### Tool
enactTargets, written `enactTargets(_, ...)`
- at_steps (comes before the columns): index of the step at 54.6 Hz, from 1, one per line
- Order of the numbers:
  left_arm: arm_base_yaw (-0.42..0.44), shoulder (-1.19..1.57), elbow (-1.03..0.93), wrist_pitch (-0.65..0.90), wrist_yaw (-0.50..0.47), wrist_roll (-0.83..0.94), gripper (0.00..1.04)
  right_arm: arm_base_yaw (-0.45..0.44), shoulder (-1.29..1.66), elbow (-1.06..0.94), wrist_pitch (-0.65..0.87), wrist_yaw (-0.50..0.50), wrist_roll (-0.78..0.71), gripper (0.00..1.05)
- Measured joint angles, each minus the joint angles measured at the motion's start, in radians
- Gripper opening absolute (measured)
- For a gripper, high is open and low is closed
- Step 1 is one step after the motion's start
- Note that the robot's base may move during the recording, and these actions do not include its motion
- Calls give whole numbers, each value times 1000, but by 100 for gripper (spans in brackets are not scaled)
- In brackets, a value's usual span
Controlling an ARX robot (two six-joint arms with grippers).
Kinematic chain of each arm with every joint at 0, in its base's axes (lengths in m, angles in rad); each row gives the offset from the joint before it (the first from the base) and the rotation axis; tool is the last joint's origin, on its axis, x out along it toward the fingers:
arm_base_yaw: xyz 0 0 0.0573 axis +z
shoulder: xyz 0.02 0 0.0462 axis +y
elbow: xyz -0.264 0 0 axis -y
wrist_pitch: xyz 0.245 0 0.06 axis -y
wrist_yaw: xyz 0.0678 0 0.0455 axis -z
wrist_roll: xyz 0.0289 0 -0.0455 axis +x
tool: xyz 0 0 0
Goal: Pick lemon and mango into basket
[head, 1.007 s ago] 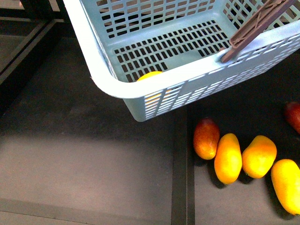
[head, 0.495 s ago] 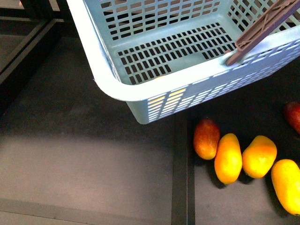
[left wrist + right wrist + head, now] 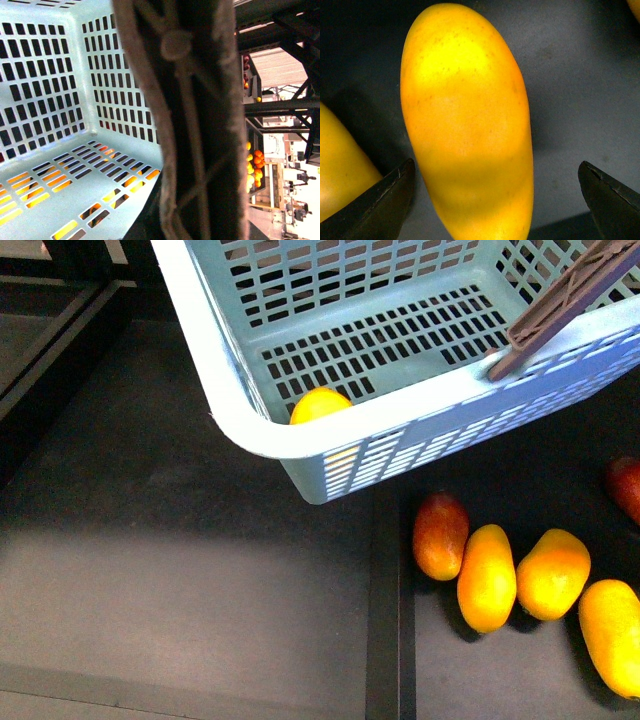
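We see only the top of the lemon [image 3: 320, 403] above the near rim of the basket [image 3: 270, 443], itself cut by the picture's edges. The mango [image 3: 470, 125] runs past the right wrist view's edge, and the brown handle [image 3: 190, 125] is a close blur.

Red-blushed mango [image 3: 440, 535], red fruit [image 3: 626, 486] farther right, dark table [image 3: 180, 590]

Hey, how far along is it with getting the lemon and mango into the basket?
Done: the lemon lies inside the basket, at its near corner. In hand: the right gripper is open, its fingers either side of a mango lying on the dark surface, not gripping it. Left: close on that mango and move it into the basket.
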Motion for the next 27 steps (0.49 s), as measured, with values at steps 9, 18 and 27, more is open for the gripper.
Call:
enactTargets(9, 0, 0, 0, 0, -2, 1, 5, 17, 56, 43, 26, 27, 80, 95)
enactTargets(18, 0, 0, 0, 0, -2, 1, 5, 19, 58, 48, 2, 9, 111, 71)
enactTargets(27, 0, 0, 0, 0, 0, 0, 5, -1, -18, 32, -55, -20, 122, 55)
